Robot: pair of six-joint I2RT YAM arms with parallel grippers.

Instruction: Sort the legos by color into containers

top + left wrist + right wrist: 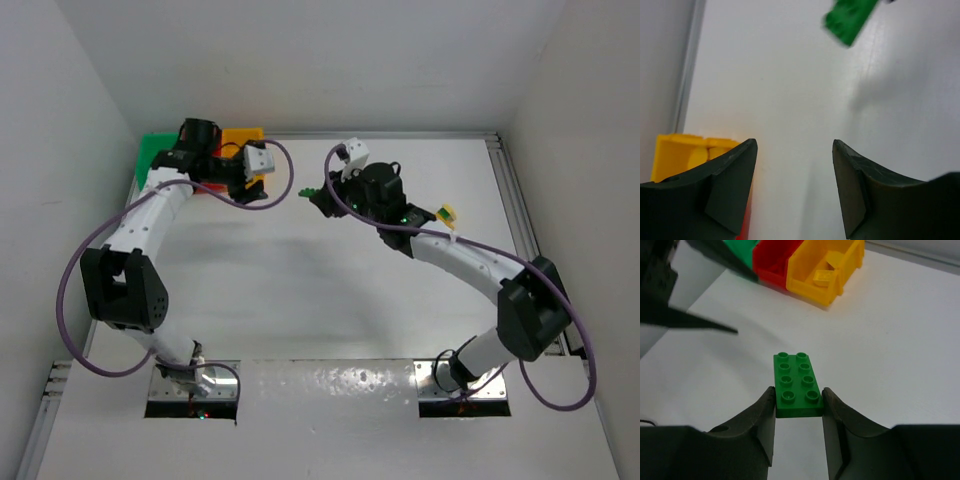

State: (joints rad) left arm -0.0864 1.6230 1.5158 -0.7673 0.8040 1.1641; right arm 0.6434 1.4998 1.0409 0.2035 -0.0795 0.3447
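Right wrist: tool [799, 394] on green lego [793, 372]

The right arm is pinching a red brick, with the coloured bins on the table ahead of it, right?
Not quite: the brick in the right gripper is green, not red, as the right wrist view shows. The bins do lie ahead of it.

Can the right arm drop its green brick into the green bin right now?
Probably not cleanly. The left gripper, open and empty, sits between the right gripper holding the green brick and the green bin, so it would likely have to move away first.
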